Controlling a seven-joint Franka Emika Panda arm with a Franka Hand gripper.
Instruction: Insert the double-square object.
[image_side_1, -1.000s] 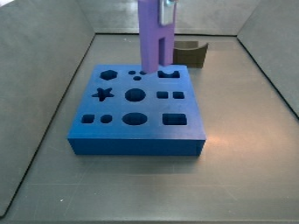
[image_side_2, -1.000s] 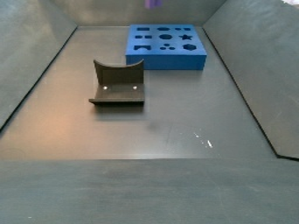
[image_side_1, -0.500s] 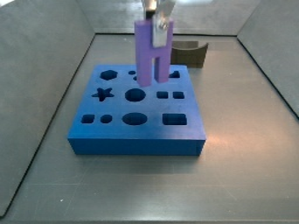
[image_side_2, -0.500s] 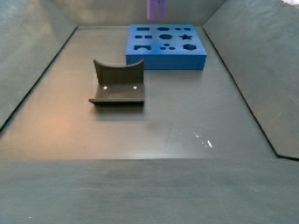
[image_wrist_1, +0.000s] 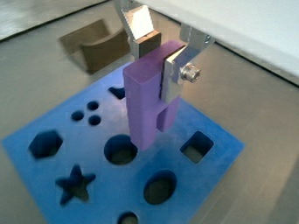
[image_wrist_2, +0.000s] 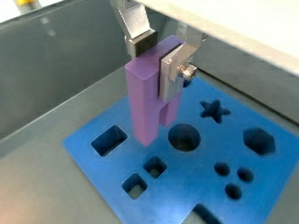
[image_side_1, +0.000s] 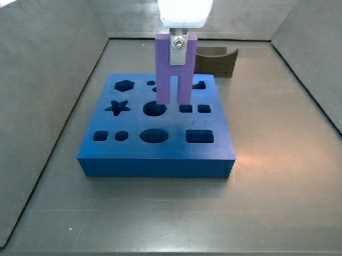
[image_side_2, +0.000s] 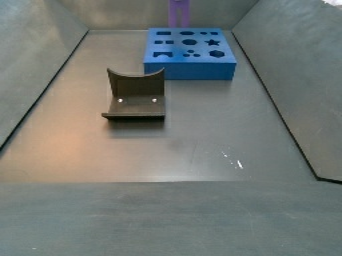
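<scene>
The double-square object (image_side_1: 174, 70) is a tall purple peg with a forked lower end. My gripper (image_side_1: 179, 38) is shut on its top and holds it upright over the blue block (image_side_1: 154, 150). Its prongs hang a little way above the block's top, by the round hole (image_side_1: 155, 108) and the pair of small square holes (image_side_1: 195, 107). In both wrist views the silver fingers (image_wrist_1: 176, 68) (image_wrist_2: 177, 61) clamp the peg (image_wrist_1: 147, 101) (image_wrist_2: 147, 101) above the block (image_wrist_1: 47, 166) (image_wrist_2: 268, 188). In a side view only the peg's purple shaft (image_side_2: 178, 11) shows.
A dark grey curved block (image_side_2: 134, 95) stands on the floor apart from the blue block (image_side_2: 191, 68); it also shows behind it (image_side_1: 218, 62) and in a wrist view (image_wrist_1: 93, 42). Grey walls enclose the floor.
My gripper has come straight down with the peg; its lower end has dropped from well above the block to a little way above the block's top face.
</scene>
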